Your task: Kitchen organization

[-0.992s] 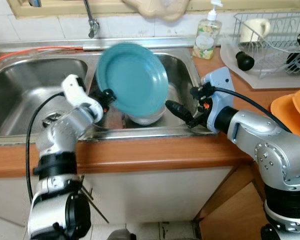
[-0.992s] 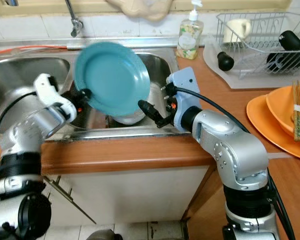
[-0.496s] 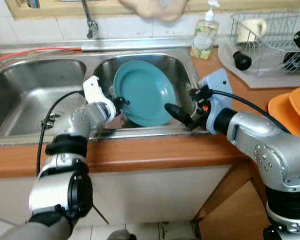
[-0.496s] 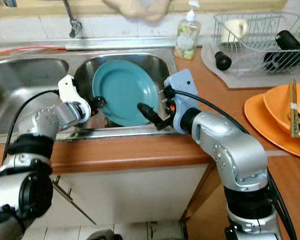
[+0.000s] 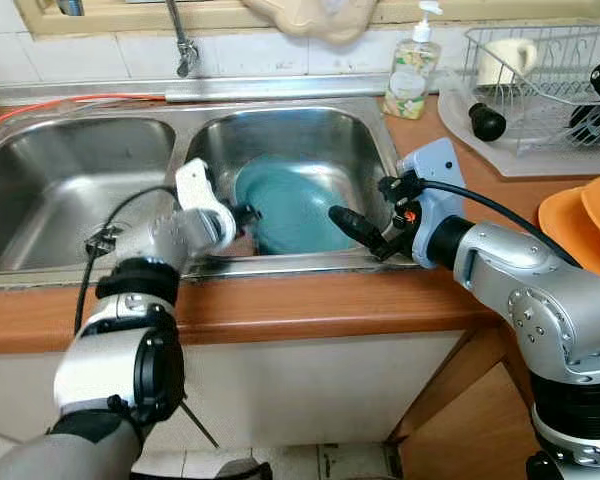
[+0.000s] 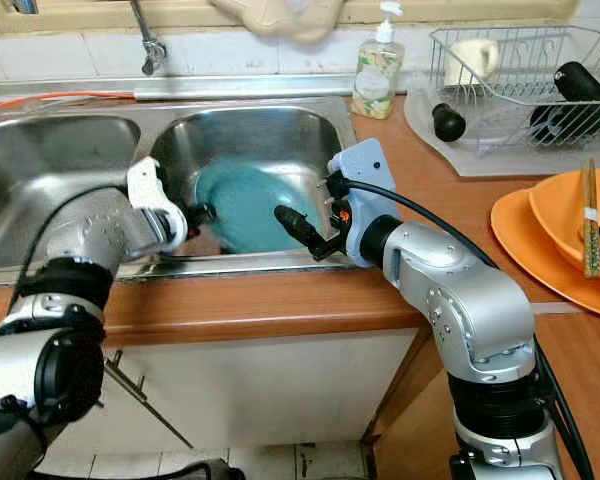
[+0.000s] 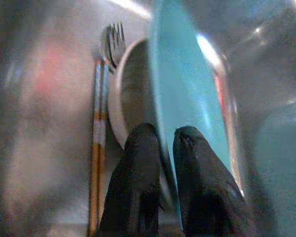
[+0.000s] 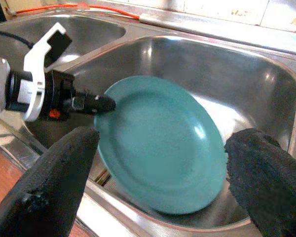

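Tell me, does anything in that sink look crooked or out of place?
Yes. The round teal plate sits tilted in the right steel sink basin, not flat: the left gripper pinches its rim, and it leans over a pale bowl. A fork and striped chopsticks lie loose beside that bowl. The right gripper waits open nearby.

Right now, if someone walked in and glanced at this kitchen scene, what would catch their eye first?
The teal plate in the right basin of the steel sink, gripped at its rim by the left tool, stands out first. The right tool hovers open over the basin's front edge, facing the plate. On the counter to the right sit orange dishes and a wire drying rack.
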Tool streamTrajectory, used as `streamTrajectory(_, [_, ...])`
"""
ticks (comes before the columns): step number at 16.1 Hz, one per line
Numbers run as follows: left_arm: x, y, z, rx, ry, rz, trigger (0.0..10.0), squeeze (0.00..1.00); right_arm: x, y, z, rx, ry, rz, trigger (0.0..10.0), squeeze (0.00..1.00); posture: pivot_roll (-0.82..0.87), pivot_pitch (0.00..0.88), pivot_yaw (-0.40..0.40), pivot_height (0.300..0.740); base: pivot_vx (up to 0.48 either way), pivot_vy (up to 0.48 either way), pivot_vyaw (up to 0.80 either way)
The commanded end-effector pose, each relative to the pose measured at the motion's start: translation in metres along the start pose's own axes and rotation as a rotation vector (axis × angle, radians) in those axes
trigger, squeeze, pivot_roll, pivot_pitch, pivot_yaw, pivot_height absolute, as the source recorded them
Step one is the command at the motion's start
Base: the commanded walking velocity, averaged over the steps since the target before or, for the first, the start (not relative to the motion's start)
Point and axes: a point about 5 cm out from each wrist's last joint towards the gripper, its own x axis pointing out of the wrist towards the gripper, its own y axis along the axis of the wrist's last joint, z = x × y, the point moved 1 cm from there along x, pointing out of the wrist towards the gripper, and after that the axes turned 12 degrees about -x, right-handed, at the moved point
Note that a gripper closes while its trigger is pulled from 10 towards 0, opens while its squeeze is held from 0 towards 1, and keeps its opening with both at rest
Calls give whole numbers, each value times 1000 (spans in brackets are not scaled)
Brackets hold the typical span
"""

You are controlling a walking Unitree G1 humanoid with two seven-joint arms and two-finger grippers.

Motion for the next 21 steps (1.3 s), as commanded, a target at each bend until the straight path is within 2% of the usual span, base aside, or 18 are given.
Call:
streamTrajectory(1, [-1,5,2,22,-6,10,10000,1000,0,-2,-2,-5,2,-5,10000,0,-26,0,73,740,0,0,0])
streamTrajectory(4, [-1,5,1,50,-8,8,10000,1000,1,-3,-1,-2,-6,-6,10000,0,-23,0,73,740,0,0,0])
streamTrajectory(8, [-5,8,-1,209,-24,49,10000,1000,2,-5,0,-7,-42,-3,10000,0,-22,0,74,740,0,0,0])
streamTrajectory(9, [-9,12,-5,309,-6,101,10000,1000,2,-7,0,-9,-69,-8,10000,0,-24,0,76,740,0,0,0])
streamTrajectory(10, [-11,14,-6,359,-3,137,10000,1000,2,-8,1,-5,-94,-8,10000,0,-26,0,76,740,0,0,0])
streamTrajectory(11, [-18,20,-5,430,-18,224,10000,1000,2,-8,7,10,-173,25,10000,247,-29,0,78,740,0,0,0])
streamTrajectory(12, [-31,28,1,506,-69,374,10000,867,0,-12,14,12,-277,30,10000,1000,-34,0,82,740,0,0,0])
streamTrajectory(13, [-39,30,3,551,-80,454,10000,616,-1,-14,16,-14,-329,31,10000,1000,-35,0,82,740,0,0,0])
streamTrajectory(14, [-50,27,6,610,-104,533,10000,259,-4,-17,18,-94,-403,19,10000,1000,-36,0,85,740,0,0,0])
streamTrajectory(15, [-60,19,6,585,-123,575,10000,0,-5,-20,19,-92,-471,10,10000,1000,-38,0,87,740,0,0,0])
streamTrajectory(16, [-71,8,7,659,-138,631,10000,0,-6,-24,15,-42,-496,32,10000,1000,-37,0,81,740,0,0,0])
streamTrajectory(17, [-77,-7,8,783,-157,659,10000,0,-8,-27,9,1,-491,63,10000,1000,-34,0,77,740,0,0,0])
streamTrajectory(18, [-80,-15,5,797,-168,655,10000,0,-9,-30,6,15,-490,71,10000,1000,-36,0,73,740,0,0,0])
streamTrajectory(20, [-86,-36,-1,740,-164,637,10000,0,-12,-39,-4,29,-495,81,10000,1000,-34,0,69,740,0,480,-800])
streamTrajectory(21, [-86,-38,-2,728,-149,634,10000,0,-13,-40,-5,20,-498,91,10000,1000,-34,0,69,740,0,480,-800])
